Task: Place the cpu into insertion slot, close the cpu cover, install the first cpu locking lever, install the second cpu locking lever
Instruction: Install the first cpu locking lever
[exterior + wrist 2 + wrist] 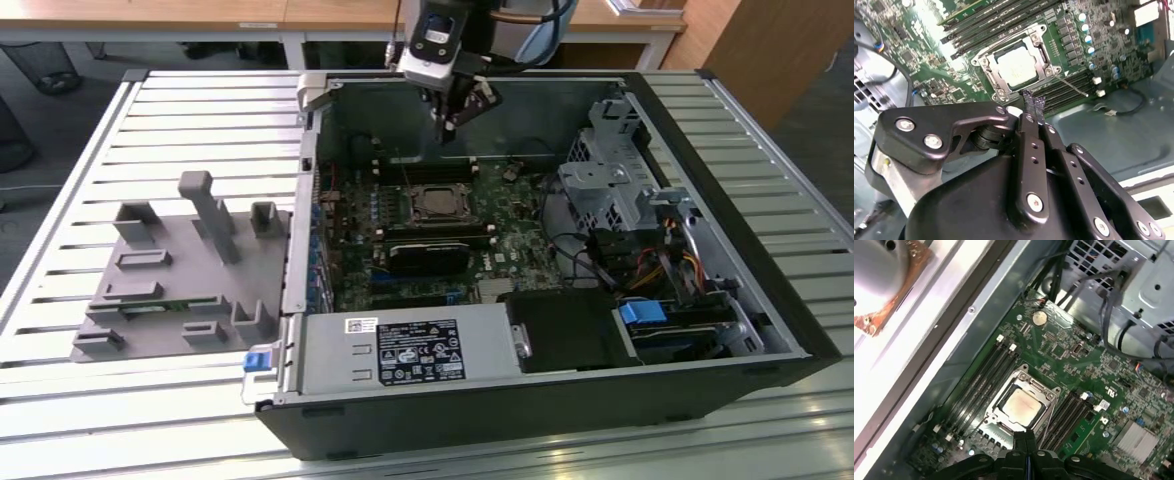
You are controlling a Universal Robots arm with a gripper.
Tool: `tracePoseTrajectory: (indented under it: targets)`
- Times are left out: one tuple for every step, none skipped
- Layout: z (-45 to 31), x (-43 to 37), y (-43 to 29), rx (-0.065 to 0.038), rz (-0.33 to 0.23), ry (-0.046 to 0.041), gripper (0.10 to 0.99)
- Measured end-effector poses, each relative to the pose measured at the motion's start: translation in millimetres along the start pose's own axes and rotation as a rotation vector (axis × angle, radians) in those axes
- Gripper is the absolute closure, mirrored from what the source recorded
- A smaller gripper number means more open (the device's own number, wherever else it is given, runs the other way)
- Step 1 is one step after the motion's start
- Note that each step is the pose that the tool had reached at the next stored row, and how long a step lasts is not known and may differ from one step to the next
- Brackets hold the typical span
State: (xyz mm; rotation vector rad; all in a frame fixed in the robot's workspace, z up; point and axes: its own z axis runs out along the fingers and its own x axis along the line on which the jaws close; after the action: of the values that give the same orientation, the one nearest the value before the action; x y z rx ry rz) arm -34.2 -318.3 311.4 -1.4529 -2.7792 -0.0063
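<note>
The cpu (1016,67) is a silver square lying flat in the insertion slot (434,203) on the green board; it also shows in the first wrist view (1021,407). The cpu cover (1004,85), a thin silver frame, lies down around the chip. A thin wire lever (1072,86) runs out from one corner of the socket over the memory slots. My gripper (454,118) hangs above the back of the case, off the socket and apart from it. Its black fingertips (1029,100) are pressed together, shut with nothing between them (1026,436).
The open computer case (747,250) lies on a slatted metal table (200,120). A grey fixture tray (174,270) stands at the exterior view's left. Inside are a power supply (400,350), a black block (427,255), a drive cage (614,180), cables (667,265) and long memory slots (979,380).
</note>
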Motion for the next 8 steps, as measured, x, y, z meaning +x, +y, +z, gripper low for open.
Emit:
tracePoseTrajectory:
  targets:
    - [0.1, 0.0, 0.0, 0.0, -0.016, 0.0004, 0.969]
    - [0.3, 0.0, 0.0, -0.001, -0.029, 0.0018, 0.969]
    - [0.5, 0.0, 0.0, -0.002, -0.039, 0.0024, 0.969]
    - [0.6, 0.0, 0.0, -0.002, -0.049, 0.0027, 0.969]
    - [0.8, 0.0, 0.1, -0.002, -0.061, 0.0028, 0.969]
    - [0.9, -0.1, 0.1, -0.002, -0.075, 0.0029, 0.969]
    - [1.3, 0.0, 0.1, -0.002, -0.092, 0.003, 0.969]
    - [1.6, 0.0, 0.1, -0.002, -0.11, 0.0031, 0.969]
